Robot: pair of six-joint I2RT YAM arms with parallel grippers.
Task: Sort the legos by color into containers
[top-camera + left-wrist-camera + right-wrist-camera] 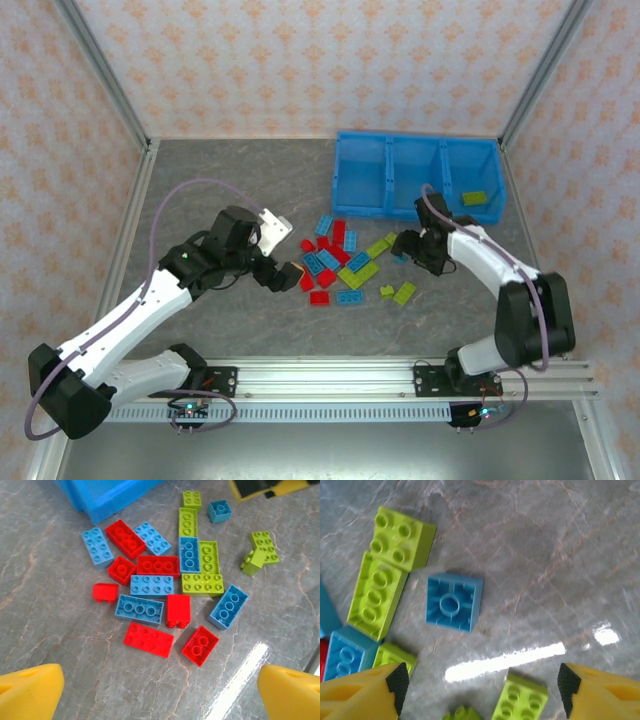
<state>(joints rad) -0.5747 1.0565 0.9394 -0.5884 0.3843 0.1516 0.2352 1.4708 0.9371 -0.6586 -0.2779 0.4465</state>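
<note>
Partly studs-up, red, blue and lime legos (151,584) cluster, some seemingly inverted.

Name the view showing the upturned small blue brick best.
Right wrist: the small blue brick sits close, centred, hollow underside plain. Left wrist shows it small near the top edge; top external, a speck.

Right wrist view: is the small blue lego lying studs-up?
No, the small blue lego lies upside down, its hollow underside facing the camera.

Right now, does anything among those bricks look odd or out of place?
Yes: the small blue brick lies upside down, hollow underside up, beside the lime bricks. One red brick and another are tipped onto their sides.
</note>
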